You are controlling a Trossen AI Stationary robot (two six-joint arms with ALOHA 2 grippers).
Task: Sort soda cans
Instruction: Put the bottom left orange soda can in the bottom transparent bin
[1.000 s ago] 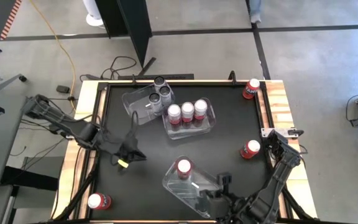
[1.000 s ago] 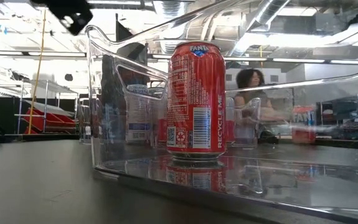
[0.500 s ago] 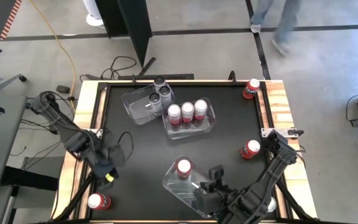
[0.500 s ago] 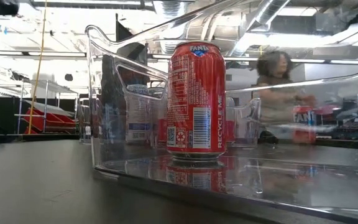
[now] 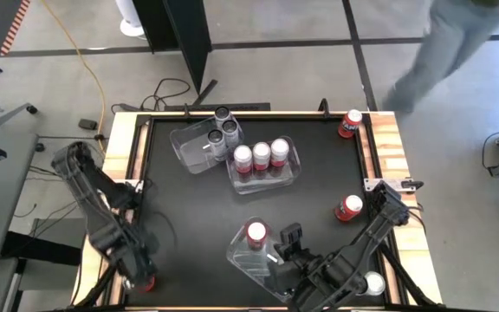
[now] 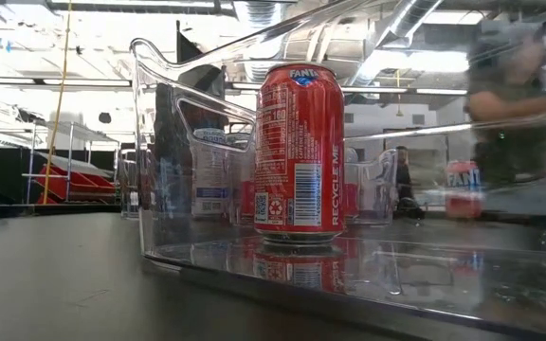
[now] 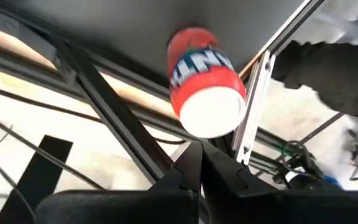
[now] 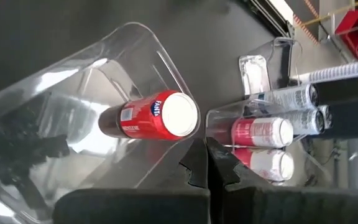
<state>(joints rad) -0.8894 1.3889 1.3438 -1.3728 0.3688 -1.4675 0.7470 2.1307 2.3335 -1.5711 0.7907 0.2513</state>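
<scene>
My left gripper [image 7: 201,165] is shut and points down just above a loose red soda can [image 7: 204,87], which stands at the table's near-left corner [image 5: 148,282]. My right gripper [image 8: 205,152] is shut, with nothing between its fingers, over the near clear bin [image 5: 271,264]. That bin holds one upright red can [image 5: 255,232] [image 6: 300,152]. A middle bin [image 5: 294,169] holds three red-and-white cans. A far-left bin [image 5: 189,147] holds dark cans [image 5: 223,126].
Loose cans stand at the far-right corner [image 5: 351,121], by the right edge [image 5: 349,206] and at the near right [image 5: 372,283]. A raised frame borders the black table [image 5: 189,217]. A person walks past beyond the far-right side [image 5: 444,43].
My left gripper has swung from the middle left of the table toward the near-left corner, and has tipped down over the loose red can there. My right gripper has rolled and drifted a little over the near bin. A person has walked past the far side.
</scene>
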